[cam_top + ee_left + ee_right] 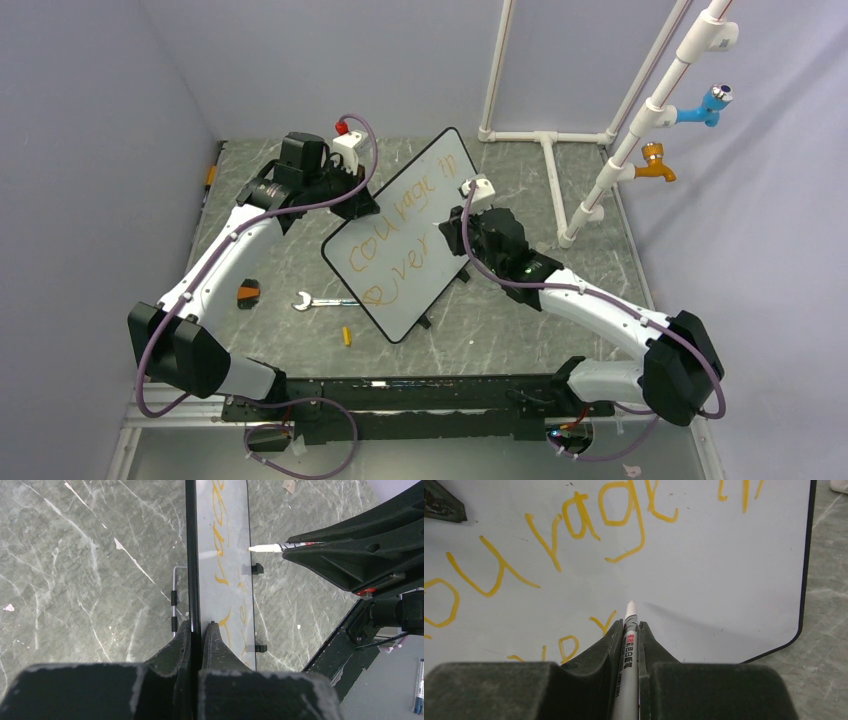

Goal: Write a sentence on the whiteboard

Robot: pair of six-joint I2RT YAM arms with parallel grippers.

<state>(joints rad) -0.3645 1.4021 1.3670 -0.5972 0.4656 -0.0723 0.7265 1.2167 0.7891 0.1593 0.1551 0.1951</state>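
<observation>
Top view: the whiteboard (438, 162) stands tilted on the table (500, 320) between the 2 arms. The sentence (400, 235) runs across it in 2 orange rows ("courage" is legible in the upper one). The left gripper (348, 205) is at its left edge, the right gripper (462, 228) at its right side. A wrench (318, 300) lies near its low corner.

Left wrist: the jaws are closed tight on the board's black rim.

Right wrist: the jaws clamp a marker (628, 655). Its white tip is at bare board right of the lower row; I cannot tell whether it touches.
</observation>
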